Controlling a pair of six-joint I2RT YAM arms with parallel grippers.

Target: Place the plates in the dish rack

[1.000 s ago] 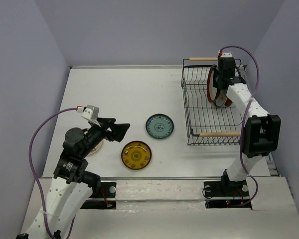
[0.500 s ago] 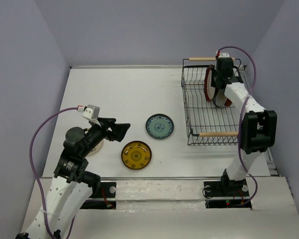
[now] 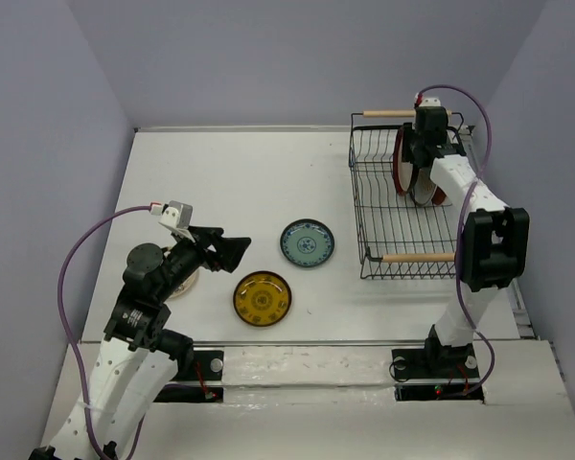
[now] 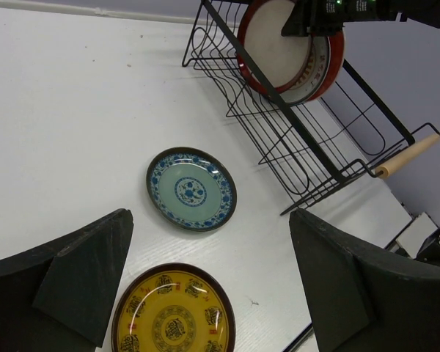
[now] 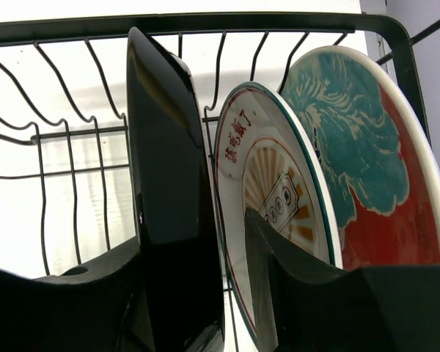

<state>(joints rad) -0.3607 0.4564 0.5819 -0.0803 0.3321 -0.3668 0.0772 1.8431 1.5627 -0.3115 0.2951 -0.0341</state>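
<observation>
Our right gripper [image 5: 194,249] is straddling the big plate [image 5: 165,161], which is standing on edge in the rack [image 3: 356,206]. The jaws are sitting parted, with a gap showing between one finger and the plate. Just beside it we are seeing the white plate [image 5: 275,183] and the teal-and-red plate [image 5: 367,169], both standing on edge too, in the rack's far half. On the table [image 3: 230,163] the blue plate [image 3: 307,242] and the yellow plate [image 3: 262,297] are lying flat, near each other. Our left gripper [image 3: 236,251] is hovering beside them with jaws spread wide, holding nothing. The cream plate [image 3: 184,285] is peeking out from under the left arm.
</observation>
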